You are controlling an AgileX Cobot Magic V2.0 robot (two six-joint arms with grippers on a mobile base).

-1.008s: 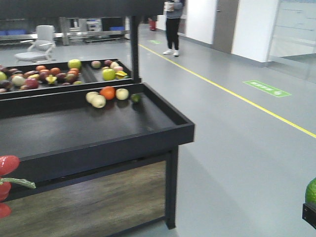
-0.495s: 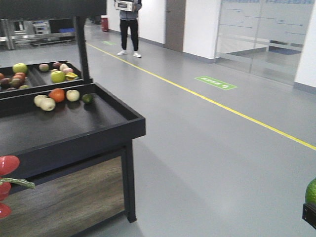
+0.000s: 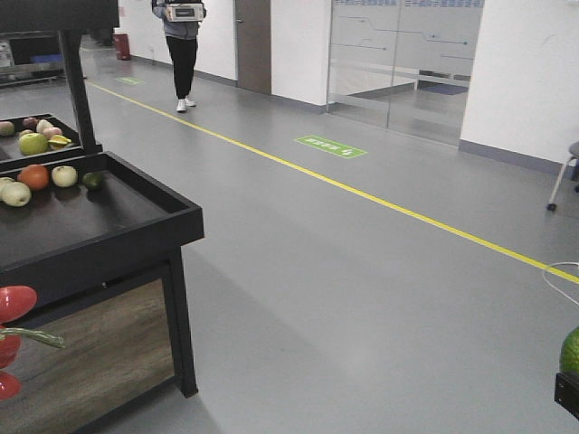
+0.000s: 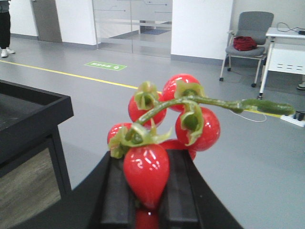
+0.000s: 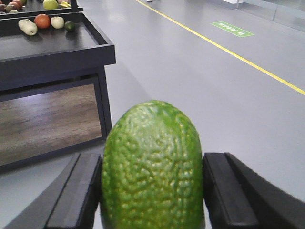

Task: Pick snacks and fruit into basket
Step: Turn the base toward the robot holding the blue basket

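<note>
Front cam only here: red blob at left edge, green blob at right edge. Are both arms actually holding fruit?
Observer: Yes. The left gripper is shut on the red fruit, pinching its lowest lobe.
Operator: Right side?
Observer: The right gripper is shut on the green bumpy fruit, fingers on both flanks.
Operator: Stem intact on the red one?
Observer: The green stem sticks out sideways, unclamped.
</note>
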